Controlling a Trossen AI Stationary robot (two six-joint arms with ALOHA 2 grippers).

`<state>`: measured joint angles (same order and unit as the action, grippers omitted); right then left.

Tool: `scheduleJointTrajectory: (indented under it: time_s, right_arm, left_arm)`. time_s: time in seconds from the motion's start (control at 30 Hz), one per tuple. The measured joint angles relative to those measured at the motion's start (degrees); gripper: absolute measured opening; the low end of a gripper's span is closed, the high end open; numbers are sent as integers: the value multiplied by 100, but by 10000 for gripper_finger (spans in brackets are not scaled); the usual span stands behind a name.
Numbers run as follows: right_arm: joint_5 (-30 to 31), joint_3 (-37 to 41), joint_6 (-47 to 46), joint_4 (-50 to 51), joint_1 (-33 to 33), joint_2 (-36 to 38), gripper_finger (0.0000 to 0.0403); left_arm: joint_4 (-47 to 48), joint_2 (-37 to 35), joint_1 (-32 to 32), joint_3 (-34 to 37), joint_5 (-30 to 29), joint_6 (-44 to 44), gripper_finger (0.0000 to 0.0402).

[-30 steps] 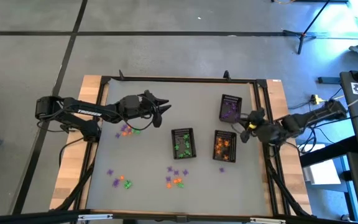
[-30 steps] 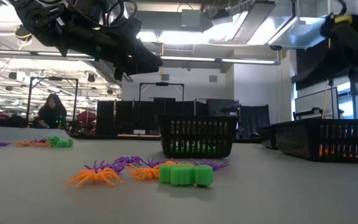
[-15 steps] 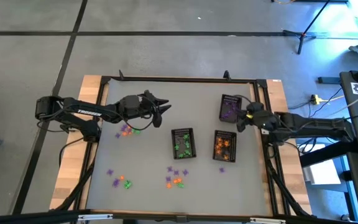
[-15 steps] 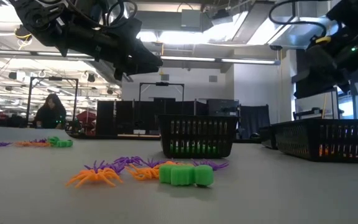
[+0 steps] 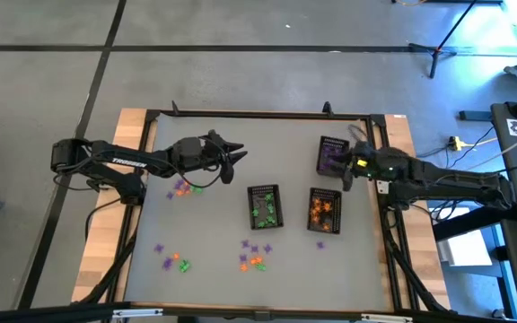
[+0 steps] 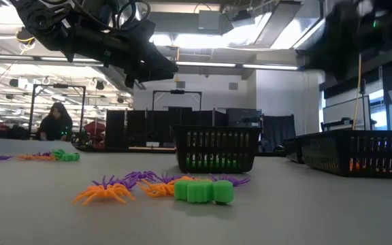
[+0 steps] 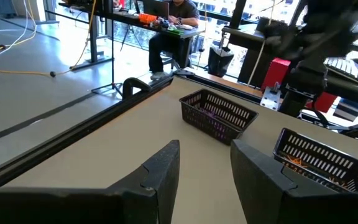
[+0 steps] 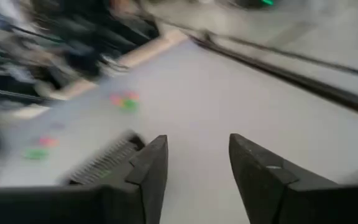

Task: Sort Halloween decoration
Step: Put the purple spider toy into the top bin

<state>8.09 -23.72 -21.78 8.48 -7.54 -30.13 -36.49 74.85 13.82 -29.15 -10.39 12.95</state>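
1. Right end effector [image 5: 347, 167] hangs over the edge of the purple basket [image 5: 332, 154], fingers apart with nothing between them in the right wrist view; we judge a drop-off step here.
2. Left end effector [image 5: 233, 157] hovers above the counter [image 5: 214, 224] near the far-left pile, fingers spread and empty in the left wrist view.
3. Done so far, as we see it: purple trinkets lie in the purple basket, green ones in the middle basket [image 5: 264, 205], orange ones in the orange basket [image 5: 324, 209].
4. Left to sort: a mixed orange-green-purple pile [image 5: 185, 187] just below the left end effector, a small near-left cluster [image 5: 174, 262] with purple strays beside it, and a front-centre cluster [image 5: 254, 254] of purple, orange and green.
5. One purple piece [image 5: 320, 243] sits on the counter just outside the orange basket.
6. We judge the task partway: all three baskets hold some pieces, but plenty of Halloween decoration remains loose on the counter.
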Motion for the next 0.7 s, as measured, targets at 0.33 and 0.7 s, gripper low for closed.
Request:
scheduleJointTrajectory:
  time_s: [0.33,0.7]
  right_arm:
    - [932,-797,743,-490,2415,-1224,126]
    - [1184,-1584,147,723,4091,-3324,121]
  left_arm:
    - [0,0,-2,0,0,0,135]
    - [-2,0,-2,0,0,0,135]
